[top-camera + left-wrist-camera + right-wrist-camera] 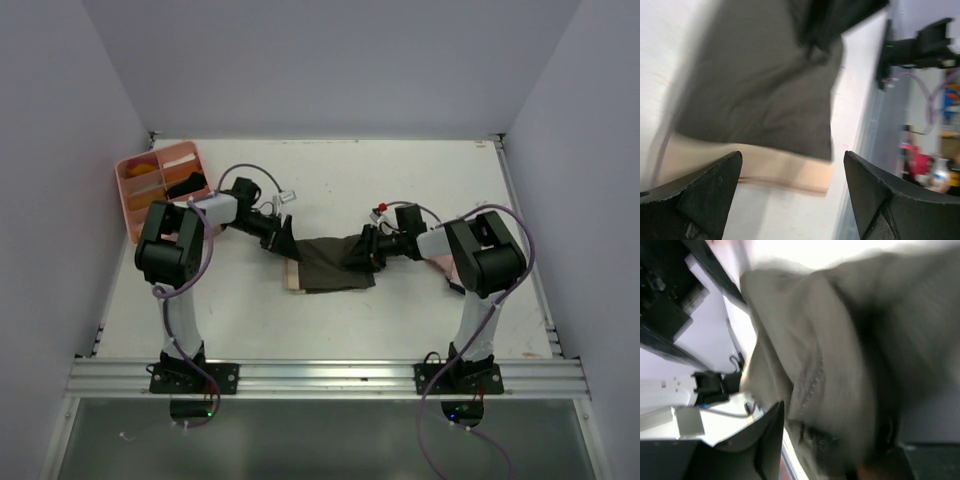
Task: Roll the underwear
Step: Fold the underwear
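Left of my right gripper [372,243], the dark olive-brown underwear [335,265] lies spread on the table, its pale beige waistband showing at the left edge.

Between the left tool [284,240] and right tool [368,247], dark olive-brown cloth underwear [335,262] with a pale beige waistband lies on the bench [420,180].

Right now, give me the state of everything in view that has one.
left gripper: open, holding nothing.
right gripper: at the olive cloth's right end; grip hidden by cloth.
dark olive underwear: unrolled, mostly flat, bunched at its right end.
pale beige waistband of the olive underwear: flat.
pink tray: upright, holding small items.
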`<state>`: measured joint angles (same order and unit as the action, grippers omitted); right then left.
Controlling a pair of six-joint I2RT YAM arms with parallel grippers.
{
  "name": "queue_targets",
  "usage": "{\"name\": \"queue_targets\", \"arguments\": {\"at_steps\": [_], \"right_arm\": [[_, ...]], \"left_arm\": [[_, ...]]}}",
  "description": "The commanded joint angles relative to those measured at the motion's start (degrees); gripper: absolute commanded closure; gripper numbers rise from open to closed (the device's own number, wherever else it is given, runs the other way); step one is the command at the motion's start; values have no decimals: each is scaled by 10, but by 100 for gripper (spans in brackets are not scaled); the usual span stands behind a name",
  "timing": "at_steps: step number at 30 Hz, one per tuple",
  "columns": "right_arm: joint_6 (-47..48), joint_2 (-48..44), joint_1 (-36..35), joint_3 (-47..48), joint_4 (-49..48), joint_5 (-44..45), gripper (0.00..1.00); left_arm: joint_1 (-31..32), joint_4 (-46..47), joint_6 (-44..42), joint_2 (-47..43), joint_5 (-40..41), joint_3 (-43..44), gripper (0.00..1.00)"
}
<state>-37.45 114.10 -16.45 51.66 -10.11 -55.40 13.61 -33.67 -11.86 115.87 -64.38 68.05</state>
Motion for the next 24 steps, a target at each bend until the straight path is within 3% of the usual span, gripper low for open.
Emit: {"name": "queue_targets", "arguments": {"at_steps": [1,5,8,14,19,24], "right_arm": [[-156,-67,-14,-93,-163,37,53],[-206,-137,-15,-67,-194,6,50],[-167,-161,-8,-5,-122,-1,50],[-74,-116,0,59,-10,6,53],[-84,-49,-2,51,-32,-6,60],[-13,4,0,64,20,11,62]], "left_arm": [[-16,-11,-125,22,174,75,11],[-16,-111,-227,-2,105,155,9],[-16,-151,-272,-50,97,170,7],[-10,-148,-248,-93,54,122,6],[-4,-50,-178,-77,12,50,13],[1,68,-105,-61,14,-40,15]]}}
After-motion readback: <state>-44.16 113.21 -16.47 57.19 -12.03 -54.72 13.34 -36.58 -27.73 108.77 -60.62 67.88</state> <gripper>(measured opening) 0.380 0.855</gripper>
